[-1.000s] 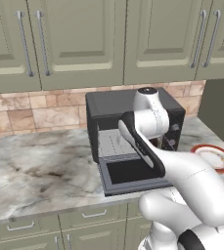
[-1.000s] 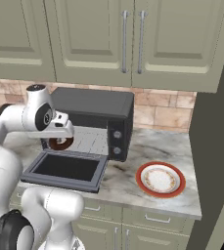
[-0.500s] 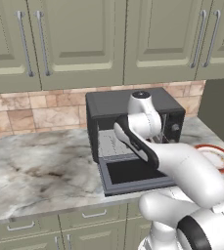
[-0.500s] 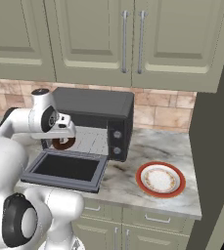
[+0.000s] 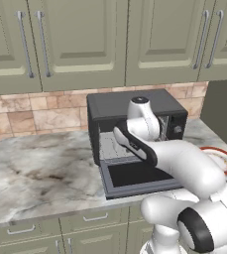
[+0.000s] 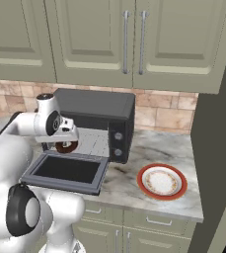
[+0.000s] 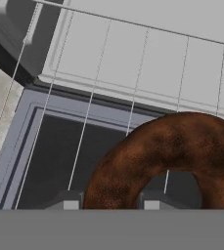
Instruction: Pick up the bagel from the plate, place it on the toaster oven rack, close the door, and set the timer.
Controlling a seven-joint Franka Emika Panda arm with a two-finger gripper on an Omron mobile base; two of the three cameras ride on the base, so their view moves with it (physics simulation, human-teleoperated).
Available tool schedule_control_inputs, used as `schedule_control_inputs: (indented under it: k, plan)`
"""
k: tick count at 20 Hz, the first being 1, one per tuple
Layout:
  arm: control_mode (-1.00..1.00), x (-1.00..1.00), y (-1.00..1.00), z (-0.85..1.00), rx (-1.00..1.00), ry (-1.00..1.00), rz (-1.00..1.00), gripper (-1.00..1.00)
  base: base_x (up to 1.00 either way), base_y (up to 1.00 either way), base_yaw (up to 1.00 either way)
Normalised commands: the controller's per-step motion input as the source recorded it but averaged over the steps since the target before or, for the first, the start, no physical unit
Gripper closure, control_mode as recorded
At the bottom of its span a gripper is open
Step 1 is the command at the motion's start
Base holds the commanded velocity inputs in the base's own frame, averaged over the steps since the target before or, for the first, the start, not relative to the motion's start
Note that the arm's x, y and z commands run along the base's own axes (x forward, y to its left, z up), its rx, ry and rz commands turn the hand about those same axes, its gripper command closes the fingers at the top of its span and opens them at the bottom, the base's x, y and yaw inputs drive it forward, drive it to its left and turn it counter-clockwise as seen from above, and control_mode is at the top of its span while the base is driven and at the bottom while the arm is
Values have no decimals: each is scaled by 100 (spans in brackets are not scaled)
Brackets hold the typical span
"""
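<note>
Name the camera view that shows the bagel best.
Hand view: the bagel appears large, brown ring and centre hole clear, above the open door. In the right base view it is a small dark shape under the hand.

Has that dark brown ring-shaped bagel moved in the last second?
Yes. The bagel, held in the gripper, has edged deeper toward the black toaster oven's cavity, above the open door.

A grey-veined marble counter [image 6: 149, 148] carries a dark grey boxy toaster oven [image 6: 102, 111] and, seemingly empty, a red-rimmed white plate [image 6: 162, 181]
</note>
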Motion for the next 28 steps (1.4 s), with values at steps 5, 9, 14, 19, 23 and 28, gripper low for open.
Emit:
schedule_control_inputs:
  k: [5, 9, 14, 19, 23, 28]
  plan:
    - [-100, 11, 3, -20, 0, 0, 0, 100, 0, 0, 0]
    - [-100, 8, 3, -11, 0, 0, 0, 100, 0, 0, 0]
    - [-100, 8, 5, -5, 0, 0, 0, 100, 0, 0, 0]
    - [-100, -1, 6, -2, 0, 0, 0, -100, 0, 0, 0]
    - [-100, -14, 0, 38, 0, -5, 0, -100, 0, 0, 0]
    - [-100, -33, 1, 46, 0, -6, 0, -100, 0, 0, 0]
